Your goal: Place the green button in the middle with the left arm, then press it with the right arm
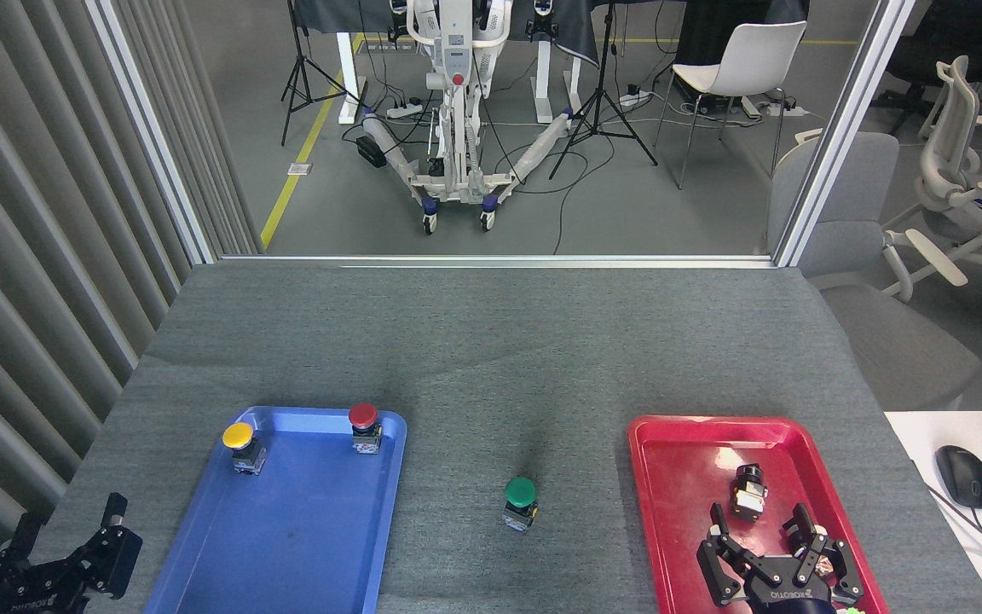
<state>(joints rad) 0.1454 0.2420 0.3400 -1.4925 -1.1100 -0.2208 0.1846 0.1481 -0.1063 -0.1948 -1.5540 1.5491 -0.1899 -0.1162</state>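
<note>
Green button [521, 502] upright on bare grey bench [491, 358], between blue tray [286, 546] and red tray [687, 503], touching neither. Left gripper [65, 533] at lower-left corner, fingers spread, empty. Right gripper [764, 533] over red tray, fingers spread wide, holding nothing, well apart from button.

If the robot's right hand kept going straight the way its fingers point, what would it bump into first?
Probably the small black-and-silver part in the red tray. The right gripper points away from the robot with open fingers, and that part sits just ahead between them. Height is hard to judge, so it might pass above.
</note>
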